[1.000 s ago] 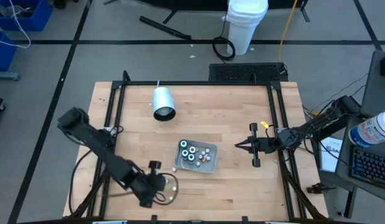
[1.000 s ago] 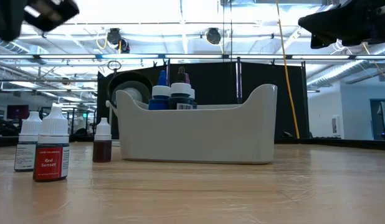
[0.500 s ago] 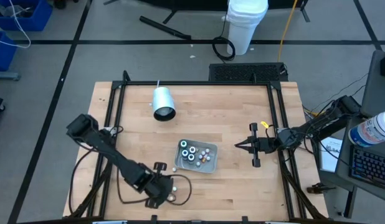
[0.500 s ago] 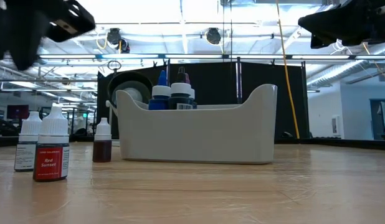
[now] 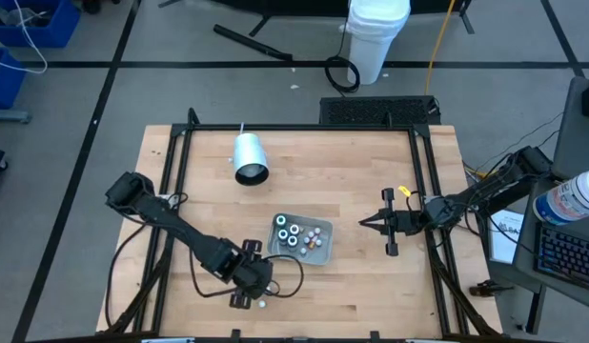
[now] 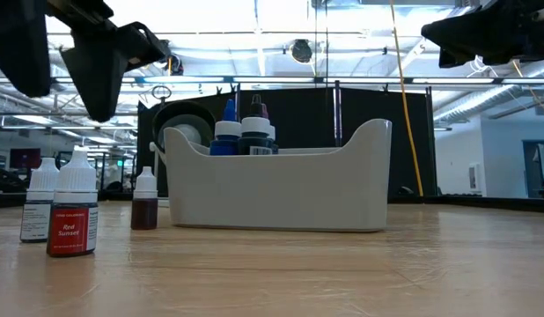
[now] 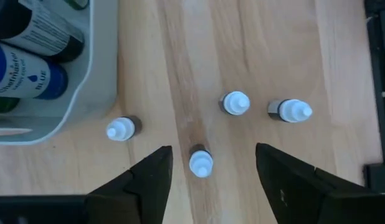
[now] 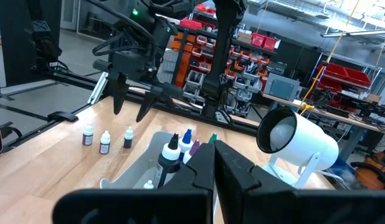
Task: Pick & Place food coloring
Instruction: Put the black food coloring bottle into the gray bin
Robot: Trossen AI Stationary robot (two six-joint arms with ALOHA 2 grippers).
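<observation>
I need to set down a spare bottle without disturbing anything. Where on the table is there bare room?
Bare wood lies between the tray and the right gripper, and along the far edge right of the white cup. It is crowded by the tray's near-left corner, where the left gripper hangs open over loose food coloring bottles.

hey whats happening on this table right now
The left hand hangs open over four small white-capped food coloring bottles standing loose on the wooden table, just outside the grey tray. It holds nothing. More bottles already stand in the tray. The right hand waits shut beside the tray's other end, and a white cylinder lies farther back.
</observation>
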